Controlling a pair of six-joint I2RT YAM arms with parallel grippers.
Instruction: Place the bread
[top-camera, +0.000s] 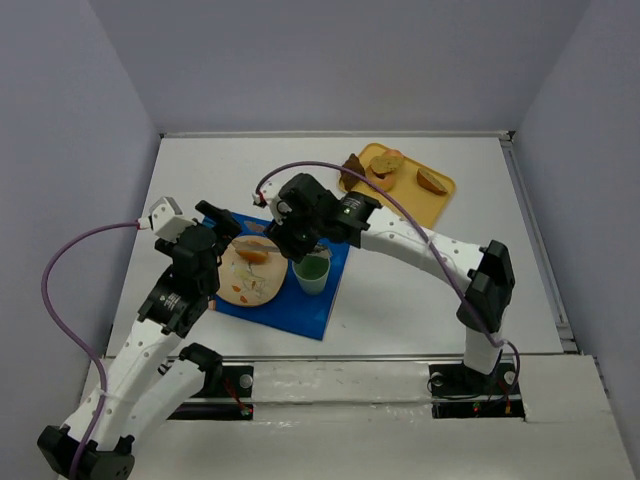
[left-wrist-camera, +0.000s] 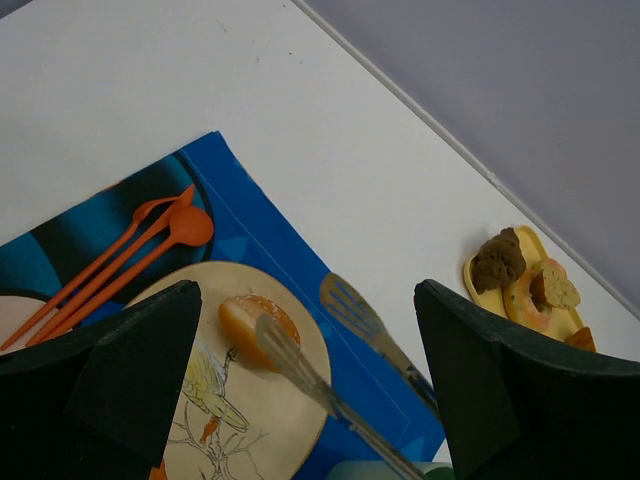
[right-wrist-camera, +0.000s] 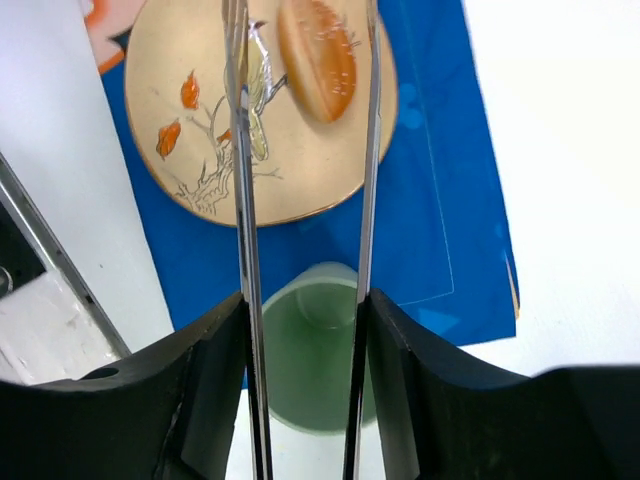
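1. Bread (right-wrist-camera: 318, 55) is down on the plate (right-wrist-camera: 170, 60), left of the bench's middle and closer to my near edge than to the far one. To my eye the placing is all but done.
2. Nearest me, the green cup (top-camera: 311, 273) stands on the blue mat (top-camera: 300, 310), just beside the plate's right rim. The right wrist camera looks straight into it, and I can't make out whether anything is inside.
3. Right gripper (right-wrist-camera: 305, 350) is clamped on the tongs (right-wrist-camera: 243, 200). The tongs are spread wide and grip nothing, with one blade passing each side of the roll. I read that as a release stance, open so the roll won't come up with them on a lift.
4. The blade tips run off the top of the right wrist view, so I go to the left wrist camera. One tip hangs over the bread, the other over the mat. Touching or just clear? I can't tell.
5. Left gripper (left-wrist-camera: 307, 290) hovers at the plate's left side, fingers wide apart and empty. I'd say it's parked there to give me that second angle.
6. Further out, orange cutlery (left-wrist-camera: 188, 226) lies on the mat, its handles cut off behind the left finger.
7. In the far right corner sits the yellow tray (top-camera: 440, 205) with spare pastries (top-camera: 385, 160). They're too small to name.
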